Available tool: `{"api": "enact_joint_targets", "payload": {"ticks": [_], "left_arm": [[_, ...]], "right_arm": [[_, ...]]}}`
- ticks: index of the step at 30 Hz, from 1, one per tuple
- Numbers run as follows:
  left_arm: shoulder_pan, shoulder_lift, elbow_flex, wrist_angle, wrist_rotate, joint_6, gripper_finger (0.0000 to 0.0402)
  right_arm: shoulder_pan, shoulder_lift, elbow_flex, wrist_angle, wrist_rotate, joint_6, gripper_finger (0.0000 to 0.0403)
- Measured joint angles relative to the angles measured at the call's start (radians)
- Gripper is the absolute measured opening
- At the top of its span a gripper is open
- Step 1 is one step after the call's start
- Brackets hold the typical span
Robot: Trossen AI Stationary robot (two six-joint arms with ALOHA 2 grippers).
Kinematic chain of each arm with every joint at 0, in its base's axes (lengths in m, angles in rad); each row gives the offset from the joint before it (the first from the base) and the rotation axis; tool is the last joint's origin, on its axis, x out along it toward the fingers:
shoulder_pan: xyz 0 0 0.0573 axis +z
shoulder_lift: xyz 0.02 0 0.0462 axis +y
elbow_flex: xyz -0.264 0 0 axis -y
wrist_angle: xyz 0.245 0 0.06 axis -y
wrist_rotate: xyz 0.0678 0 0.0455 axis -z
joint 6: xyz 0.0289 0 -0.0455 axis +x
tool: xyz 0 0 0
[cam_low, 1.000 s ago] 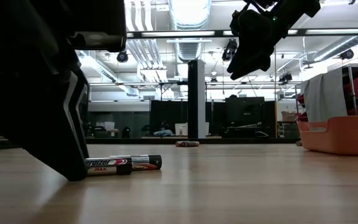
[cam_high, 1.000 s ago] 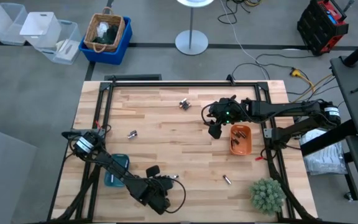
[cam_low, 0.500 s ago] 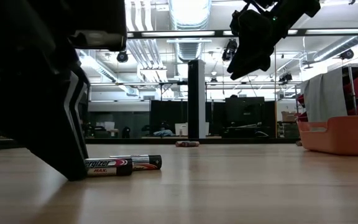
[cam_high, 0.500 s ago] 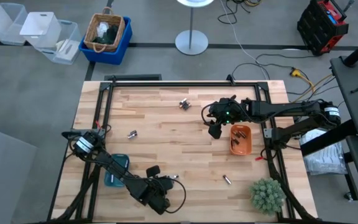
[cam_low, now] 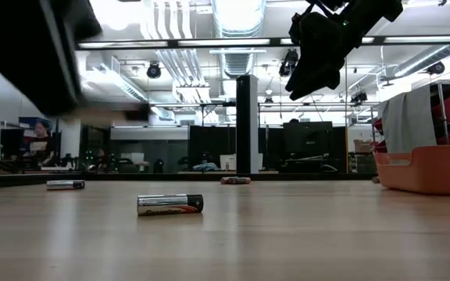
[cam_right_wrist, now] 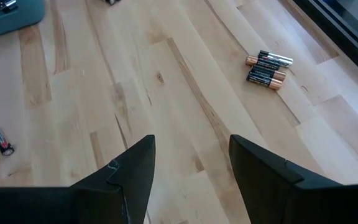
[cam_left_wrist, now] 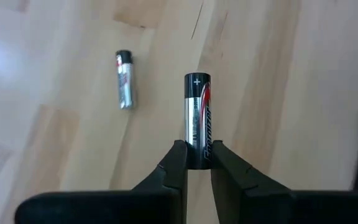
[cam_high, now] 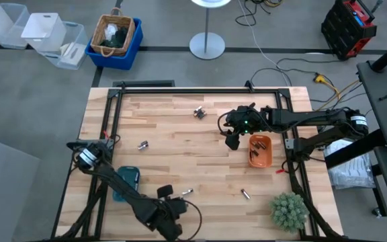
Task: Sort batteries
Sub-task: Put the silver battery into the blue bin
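- The left gripper (cam_left_wrist: 197,163) pinches only the bottom end of one battery (cam_left_wrist: 197,118); it could slip out and roll.
- The right gripper (cam_right_wrist: 191,163) hangs open and empty by the orange tray (cam_high: 260,150).

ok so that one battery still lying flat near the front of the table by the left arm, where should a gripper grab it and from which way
Probably from straight above, fingers closing across the middle of the battery. It lies flat on the wooden table, alone, with bare wood along both long sides. The left gripper holds its own battery only by the bottom end.
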Motion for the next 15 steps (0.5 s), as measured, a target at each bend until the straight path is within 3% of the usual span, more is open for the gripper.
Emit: {"api": "enact_joint_targets", "payload": {"ticks": [8,15], "left_arm": [[-0.053,-0.001,0.172,-0.339,-0.035,-0.113,0.0027],[-0.091,-0.001,0.221,-0.602,-0.04,-0.33,0.0027]], "right_arm": [[0.0,0.0,0.0,0.0,0.0,0.0,0.0199],[0.0,0.0,0.0,0.01,0.0,0.0,0.0199]]}}
